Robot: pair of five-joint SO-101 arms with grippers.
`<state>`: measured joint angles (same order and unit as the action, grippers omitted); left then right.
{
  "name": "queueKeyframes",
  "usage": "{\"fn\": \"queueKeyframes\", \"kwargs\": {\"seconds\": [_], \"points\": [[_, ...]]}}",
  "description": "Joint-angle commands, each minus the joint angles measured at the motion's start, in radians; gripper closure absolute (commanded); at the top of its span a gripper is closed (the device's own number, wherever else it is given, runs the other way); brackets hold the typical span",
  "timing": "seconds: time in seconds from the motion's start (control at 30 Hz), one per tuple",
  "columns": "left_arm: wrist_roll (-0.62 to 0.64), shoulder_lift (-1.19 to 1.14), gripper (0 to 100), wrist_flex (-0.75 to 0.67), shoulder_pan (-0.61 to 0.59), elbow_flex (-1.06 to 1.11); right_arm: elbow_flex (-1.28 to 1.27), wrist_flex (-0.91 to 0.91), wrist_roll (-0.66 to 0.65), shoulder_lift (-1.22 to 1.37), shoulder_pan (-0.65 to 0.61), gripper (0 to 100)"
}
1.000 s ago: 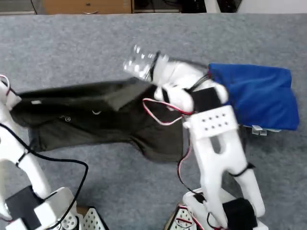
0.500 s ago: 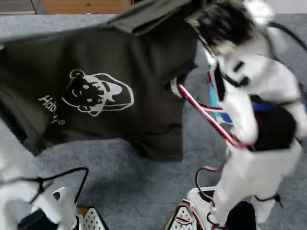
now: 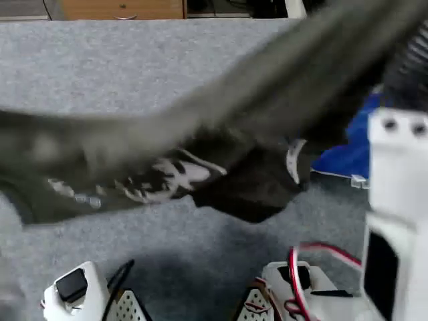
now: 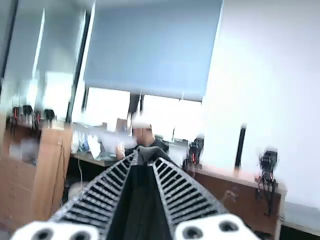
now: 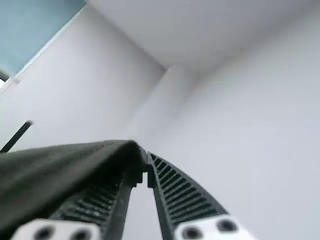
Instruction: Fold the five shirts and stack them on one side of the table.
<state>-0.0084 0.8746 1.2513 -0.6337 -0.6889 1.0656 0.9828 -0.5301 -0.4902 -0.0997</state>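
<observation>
No text, number or sign could be read. The white print [image 3: 167, 177] on the dark shirt [image 3: 254, 190], at the middle left of the high view, showed as pale streaks with no legible letter. A small white tag [image 3: 359, 180] sat at the lower edge of the blue shirt [image 3: 348, 155], at the right of the frame, too small to show any writing.
</observation>
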Motion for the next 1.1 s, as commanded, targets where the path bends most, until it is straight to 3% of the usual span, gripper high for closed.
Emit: {"fn": "queueKeyframes", "kwargs": {"seconds": [0.0,0.23,0.43,0.53,0.67,0.83,0.97,1.07], "points": [[-0.043,0.041,98,0.003,-0.005,0.000,0.050,0.003,-0.021,0.010,0.018,99.6],[-0.054,0.117,98,0.002,-0.005,0.150,-0.030,0.089,-0.058,0.016,0.012,99.6],[-0.048,0.111,98,-0.038,0.003,0.442,-0.429,0.008,-0.121,0.018,-0.045,99.6],[-0.028,0.070,98,-0.239,0.005,0.724,-0.693,-0.181,-0.144,0.019,-0.074,99.6],[0.023,-0.015,98,-0.638,0.003,1.066,-1.001,-0.531,-0.146,0.094,-0.124,99.6],[0.020,-0.159,98,-1.045,0.066,1.206,-1.078,-0.813,-0.126,0.315,-0.143,99.6],[0.017,-0.343,98,-1.226,0.118,1.188,-0.938,-0.867,-0.018,0.516,-0.143,99.6],[0.017,-0.453,98,-1.212,0.118,1.117,-0.786,-0.812,0.051,0.644,-0.139,99.6]]}}
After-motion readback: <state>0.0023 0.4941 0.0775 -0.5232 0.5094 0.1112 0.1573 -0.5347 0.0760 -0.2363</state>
